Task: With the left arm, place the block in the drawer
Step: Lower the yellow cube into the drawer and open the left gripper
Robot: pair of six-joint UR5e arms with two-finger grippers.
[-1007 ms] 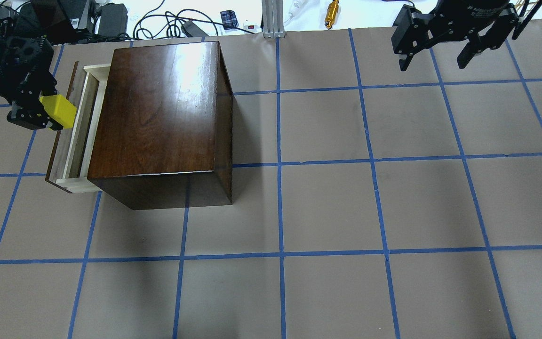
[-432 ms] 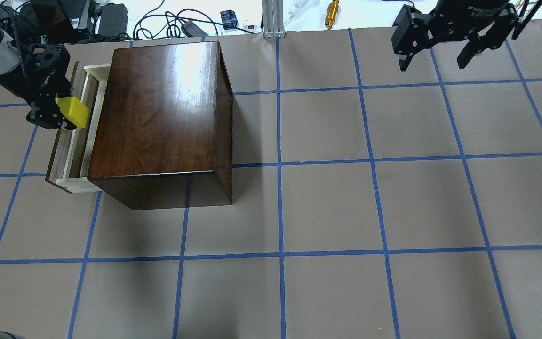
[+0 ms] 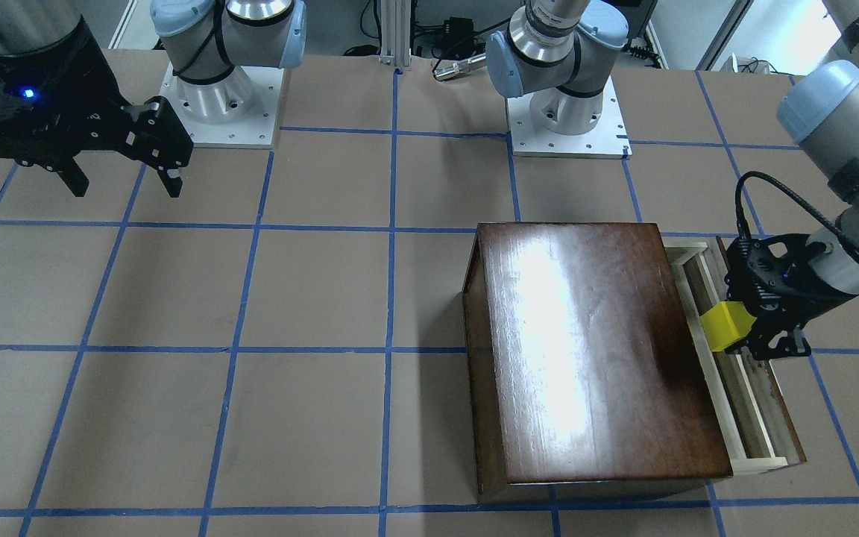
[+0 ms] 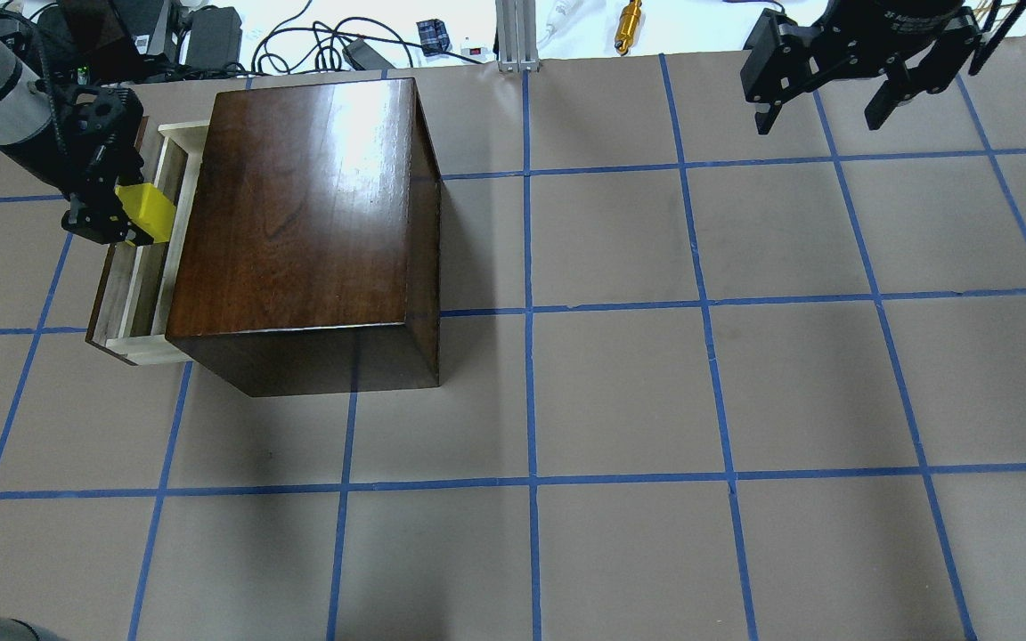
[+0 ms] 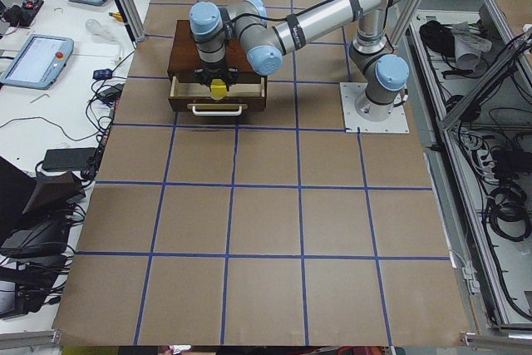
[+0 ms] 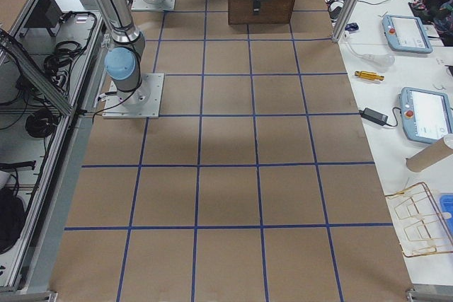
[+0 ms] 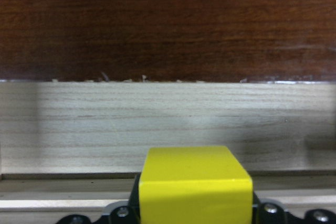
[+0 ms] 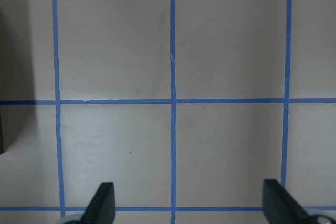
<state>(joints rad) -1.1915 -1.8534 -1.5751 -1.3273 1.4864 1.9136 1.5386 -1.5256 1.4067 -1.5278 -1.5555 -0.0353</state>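
Note:
My left gripper [image 4: 126,214] [image 3: 743,328] is shut on the yellow block [image 4: 146,212] [image 3: 726,326] [image 7: 195,184] [image 5: 218,88] and holds it over the open drawer [image 4: 150,258] [image 3: 735,380] [image 5: 218,97] of the dark-brown cabinet [image 4: 299,214] [image 3: 593,350]. The left wrist view shows the block in front of the drawer's pale inner wall [image 7: 168,124], with the cabinet's dark top above it. My right gripper [image 4: 825,107] [image 3: 124,179] is open and empty, high over the far right of the table; its fingertips [image 8: 102,203] show over bare taped squares.
The table is brown paper with a blue tape grid [image 4: 531,312]. Cables, power bricks and a brass part [image 4: 629,22] lie beyond the far edge. The two arm bases [image 3: 221,97] [image 3: 567,112] stand at the robot's side. Tablets [image 6: 407,33] lie on a side bench.
My left gripper has lowered the yellow block a little towards the open drawer. The right arm has not moved.

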